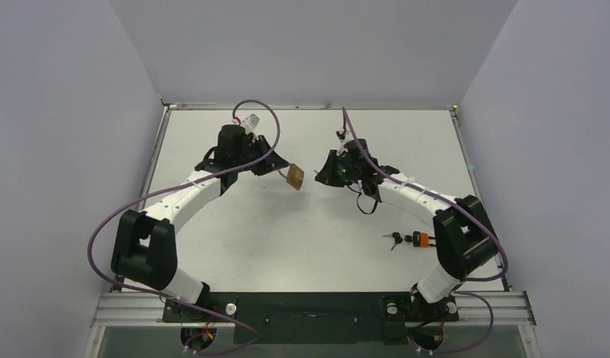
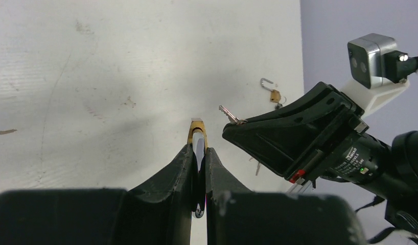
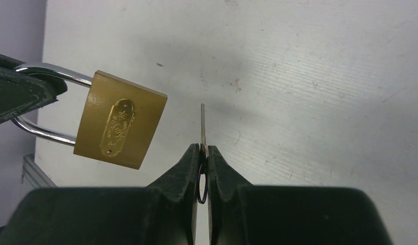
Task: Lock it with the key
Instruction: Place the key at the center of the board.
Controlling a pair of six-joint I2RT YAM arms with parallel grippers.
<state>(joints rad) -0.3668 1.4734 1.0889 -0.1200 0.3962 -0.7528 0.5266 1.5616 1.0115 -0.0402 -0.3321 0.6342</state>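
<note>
My left gripper is shut on the silver shackle of a brass padlock and holds it above the table. In the left wrist view the padlock shows edge-on beyond the closed gripper. My right gripper is shut on a small key; its tip sticks out toward the padlock. In the right wrist view the key blade stands edge-on above the gripper, a short gap to the right of the padlock body. The key is not in the lock.
A small orange padlock with a bunch of keys lies on the white table beside the right arm's elbow. A small padlock with an open shackle shows on the table in the left wrist view. Grey walls surround the table.
</note>
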